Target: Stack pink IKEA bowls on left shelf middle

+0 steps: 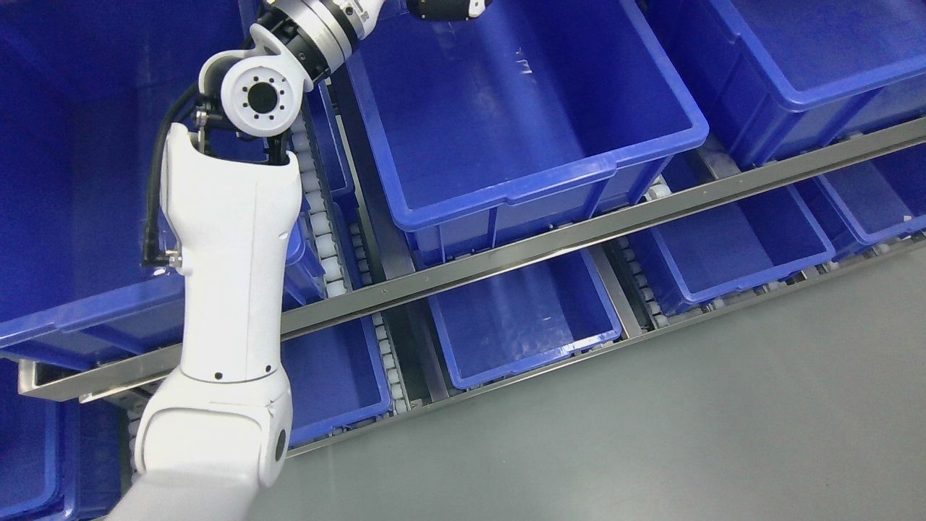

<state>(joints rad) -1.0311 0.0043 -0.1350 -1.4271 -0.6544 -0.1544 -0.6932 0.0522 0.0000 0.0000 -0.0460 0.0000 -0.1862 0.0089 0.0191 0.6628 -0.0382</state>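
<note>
No pink bowls visible, so progress unclear: left arm (224,289) reaches up past the frame's top over the upper-centre blue bin (506,108), hand cropped, fingers' state can't be told.

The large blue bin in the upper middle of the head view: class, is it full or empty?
Empty. The blue bin shows only its bare floor and inner walls; no bowls lie in the part that is in view, though its top edge is cut off.

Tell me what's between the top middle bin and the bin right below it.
A steel rail runs between the upper bin and the lower bin, seen in the head view.
</note>
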